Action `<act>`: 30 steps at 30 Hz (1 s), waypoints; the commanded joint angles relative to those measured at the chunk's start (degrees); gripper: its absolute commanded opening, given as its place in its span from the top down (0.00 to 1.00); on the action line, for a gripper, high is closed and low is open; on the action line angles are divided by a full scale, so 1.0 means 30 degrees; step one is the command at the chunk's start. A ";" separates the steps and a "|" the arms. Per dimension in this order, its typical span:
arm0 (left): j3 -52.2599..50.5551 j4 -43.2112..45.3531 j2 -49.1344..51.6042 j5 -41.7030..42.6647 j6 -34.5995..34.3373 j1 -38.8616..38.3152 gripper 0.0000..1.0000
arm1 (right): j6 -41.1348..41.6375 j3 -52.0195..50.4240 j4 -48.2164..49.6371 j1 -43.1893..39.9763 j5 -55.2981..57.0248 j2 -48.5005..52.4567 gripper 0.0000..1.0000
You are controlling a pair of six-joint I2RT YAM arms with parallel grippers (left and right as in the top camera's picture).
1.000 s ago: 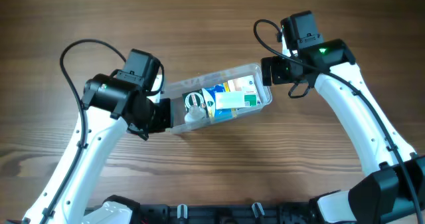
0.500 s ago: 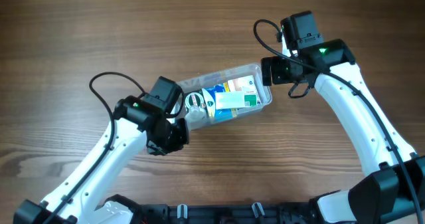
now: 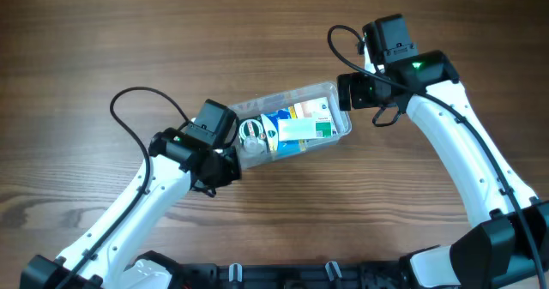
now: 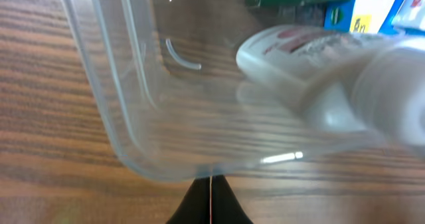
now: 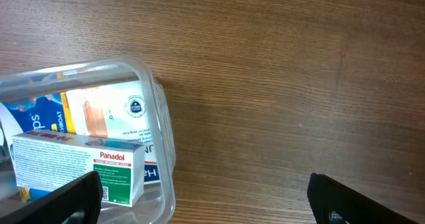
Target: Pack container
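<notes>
Clear rectangular plastic container (image 3: 274, 99), holding medicine boxes, sits mid-surface on the brown wooden table (image 3: 103, 32). Left gripper (image 4: 210, 187), fingers together, points at its left end. Right gripper (image 5: 206, 204), fingers wide apart, flanks its right end. Any nudge is best made slow and square, to avoid skewing it.

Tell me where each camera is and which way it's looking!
Overhead: above the table, facing straight down on the container; left arm and right arm show.
Left wrist: on the left arm, low, facing the container's corner; the shut left pincer shows.
Right wrist: on the right arm, facing down at the container's other end; the open right pincer shows.
Shared: all three see the container.
</notes>
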 commanded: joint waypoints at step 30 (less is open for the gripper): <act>-0.0153 0.4444 0.0925 -0.3898 0.2280 -0.0051 0.96 | -0.0044 0.0284 0.0051 -0.0058 0.0248 0.0248 0.00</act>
